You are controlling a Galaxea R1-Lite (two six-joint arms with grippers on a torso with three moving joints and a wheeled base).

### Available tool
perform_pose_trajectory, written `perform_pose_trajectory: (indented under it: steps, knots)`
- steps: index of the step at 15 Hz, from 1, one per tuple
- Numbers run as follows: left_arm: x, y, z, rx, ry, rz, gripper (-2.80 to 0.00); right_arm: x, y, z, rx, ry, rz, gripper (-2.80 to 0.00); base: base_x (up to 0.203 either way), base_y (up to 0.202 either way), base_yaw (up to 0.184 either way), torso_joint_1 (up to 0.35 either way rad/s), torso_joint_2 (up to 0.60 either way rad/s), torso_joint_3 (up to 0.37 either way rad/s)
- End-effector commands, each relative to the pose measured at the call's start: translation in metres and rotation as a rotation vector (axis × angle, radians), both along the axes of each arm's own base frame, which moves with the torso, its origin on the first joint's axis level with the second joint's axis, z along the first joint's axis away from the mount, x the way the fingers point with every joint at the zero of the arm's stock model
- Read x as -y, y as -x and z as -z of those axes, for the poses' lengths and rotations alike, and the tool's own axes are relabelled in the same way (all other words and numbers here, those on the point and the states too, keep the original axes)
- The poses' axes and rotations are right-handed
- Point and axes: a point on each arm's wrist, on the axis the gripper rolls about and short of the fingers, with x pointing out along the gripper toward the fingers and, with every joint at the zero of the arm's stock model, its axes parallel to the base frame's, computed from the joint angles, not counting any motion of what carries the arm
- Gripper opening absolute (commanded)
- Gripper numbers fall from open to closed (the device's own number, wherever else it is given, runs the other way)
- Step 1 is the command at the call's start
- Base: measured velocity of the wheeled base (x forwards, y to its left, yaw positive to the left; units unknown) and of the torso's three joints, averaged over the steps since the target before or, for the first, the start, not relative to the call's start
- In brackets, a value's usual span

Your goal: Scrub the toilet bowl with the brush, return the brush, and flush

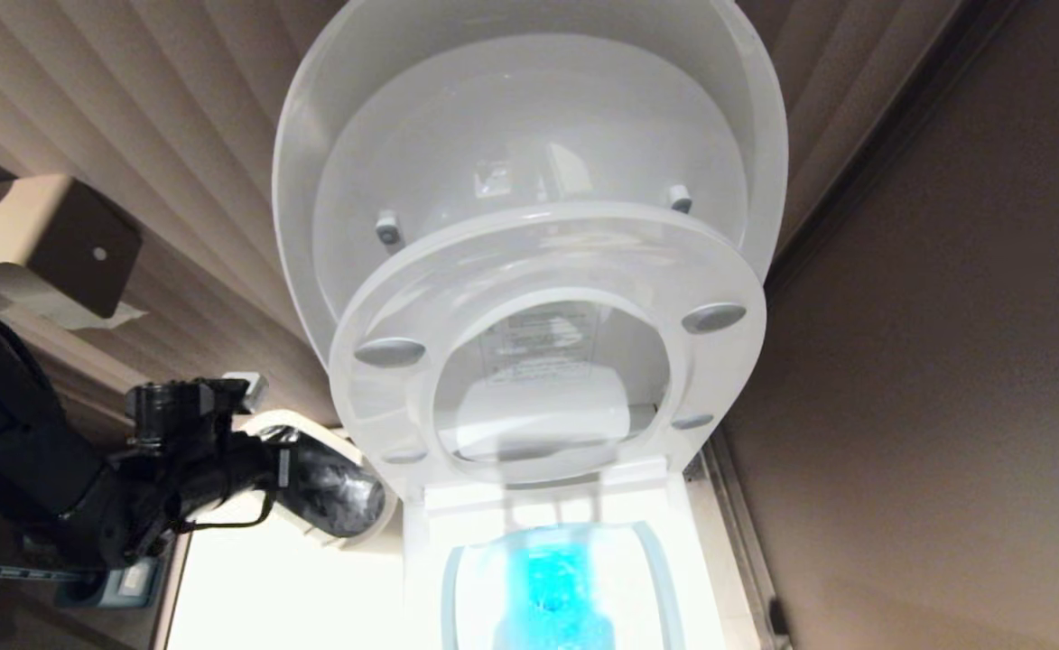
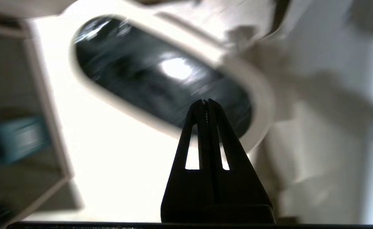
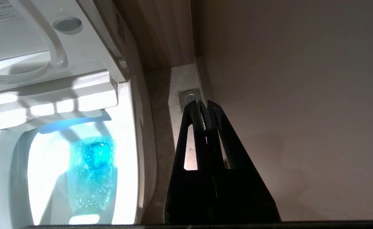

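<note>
Left wrist view: left gripper (image 2: 207, 101) pinched closed, empty, above the lined waste bin (image 2: 259, 95); brush unseen (probably light, stiff; grasp its handle).

We see our matte black left arm (image 1: 60, 487) trailing a thin looped black cable (image 1: 231, 519); tapered, slotted black fingers (image 2: 227, 152).

The room is dim, yet the floor beside the waste bin (image 1: 348, 506) blows out to white glare. The toilet bowl (image 1: 565, 578) glows blue inside. The left wrist view is smeared with blur; the right wrist view stays sharp.
</note>
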Motion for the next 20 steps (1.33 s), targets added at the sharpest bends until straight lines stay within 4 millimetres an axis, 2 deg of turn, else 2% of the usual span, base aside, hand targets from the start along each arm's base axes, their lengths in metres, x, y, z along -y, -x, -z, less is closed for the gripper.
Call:
perform_pose_trajectory:
  steps: [1,6,8,10,13,15,18,20]
  knots:
    - [0.002,0.038,-0.019,0.05,-0.068,-0.031,-2.8,0.0,0.0,0.0,0.001,0.0,0.0,-2.8,0.0,0.0,0.0,0.0,0.0,0.0]
    - [0.005,0.113,-0.095,0.33,-0.082,-0.052,-2.8,0.0,0.0,0.0,0.001,0.0,0.0,-2.8,0.0,0.0,0.0,0.0,0.0,0.0]
    - [0.005,0.156,-0.12,0.404,-0.084,-0.055,-2.8,0.0,0.0,0.0,0.001,0.0,0.001,-2.8,0.0,0.0,0.0,0.0,0.0,0.0]
    - [0.006,0.206,-0.137,0.453,-0.083,-0.059,-2.8,0.0,0.0,0.0,0.001,0.0,0.001,-2.8,0.0,0.0,0.0,0.0,0.0,0.0]
    - [0.006,0.282,-0.142,0.517,-0.077,-0.08,-2.8,0.0,0.0,0.0,0.001,0.0,-0.001,-2.8,0.0,0.0,0.0,0.0,0.0,0.0]
    - [0.007,0.32,-0.136,0.565,-0.072,-0.097,-2.8,0.0,0.0,0.0,0.001,0.0,0.0,-2.8,0.0,0.0,0.0,0.0,0.0,0.0]
    - [0.007,0.352,-0.119,0.616,-0.076,-0.125,-2.8,0.0,0.0,0.0,0.001,0.0,-0.001,-2.8,0.0,0.0,0.0,0.0,0.0,0.0]
    - [0.007,0.357,-0.102,0.612,-0.094,-0.142,-2.8,0.0,0.0,0.0,0.001,0.0,-0.001,-2.8,0.0,0.0,0.0,0.0,0.0,0.0]
